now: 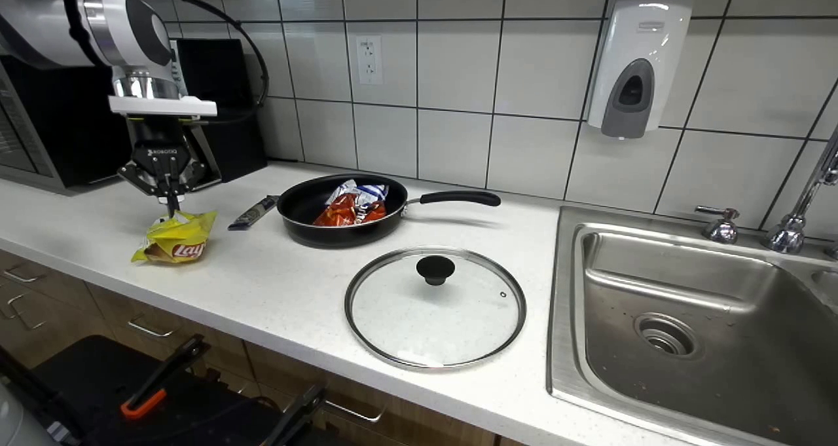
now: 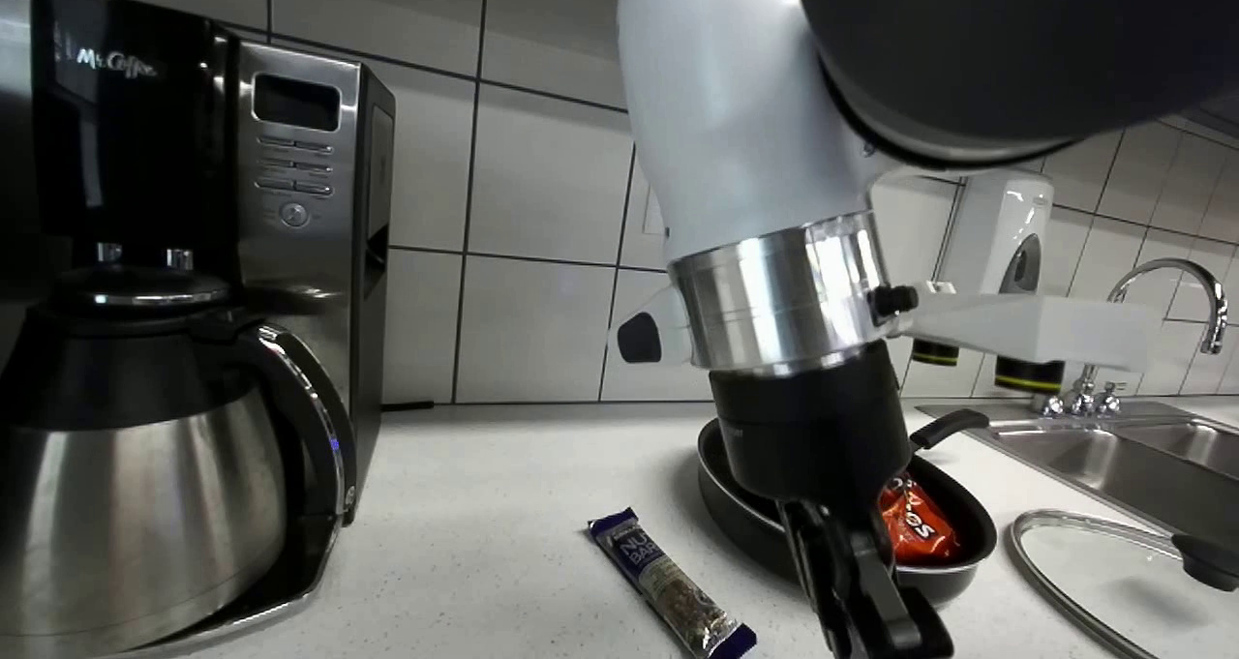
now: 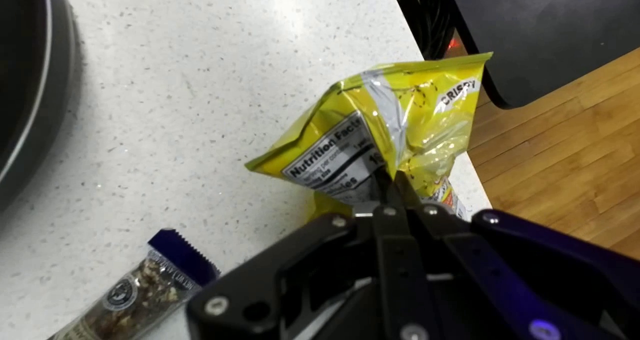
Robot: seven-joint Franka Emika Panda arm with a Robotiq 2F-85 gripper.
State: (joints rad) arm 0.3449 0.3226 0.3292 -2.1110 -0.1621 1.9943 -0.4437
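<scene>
The end effector (image 1: pixel 173 210) pinches a yellow Lay's bag (image 1: pixel 173 240) marked "CRISPY"

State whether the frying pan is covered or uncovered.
Uncovered: the glass lid lies on the counter, apart from the pan, and the snack packets inside show plainly.

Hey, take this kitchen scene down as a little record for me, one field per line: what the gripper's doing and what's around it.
Gripper: shut on the yellow bag
Bag place: near the counter's front edge; whether it touches the counter is unclear
Pan: uncovered, with snack packets inside
Bar: on the counter, beside the pan
Lid: on the counter, knob up, between pan and sink
Coffee maker: carafe in place
</scene>
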